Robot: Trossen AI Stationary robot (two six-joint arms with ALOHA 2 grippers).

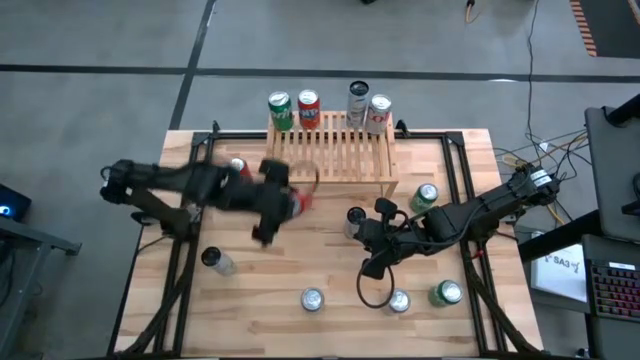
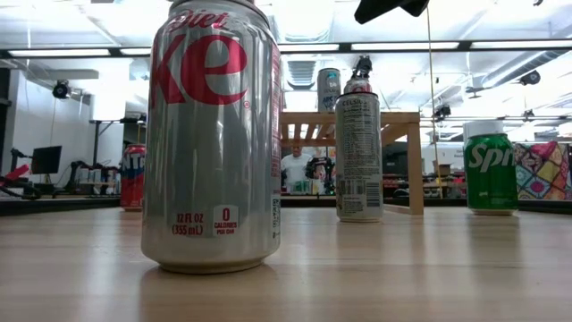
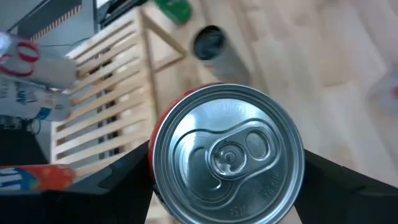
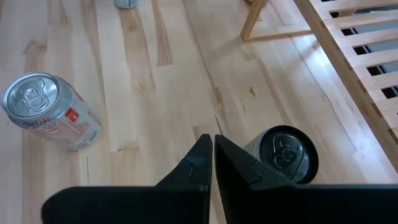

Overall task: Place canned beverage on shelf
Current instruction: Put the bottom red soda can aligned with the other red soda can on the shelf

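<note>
The shelf, a low light-wood slatted rack, stands at the table's far middle, with several cans upright along its far edge. My left gripper hovers just in front of the shelf's near left corner, shut on a red can with a silver top. My right gripper is shut on nothing, held above the table right of centre. A dark-topped slim can stands close beside its fingers. My left gripper pinches the red can's round side just below its top rim between its two fingers, one on either side. The fingers slant down toward the table's right. The can's top faces the wrist camera. The can is lifted clear of the table.
Loose cans stand about the table: a red one under the left arm, a dark-topped one, silver ones near the front edge, and green ones on the right. A Diet Coke can fills the low view's foreground.
</note>
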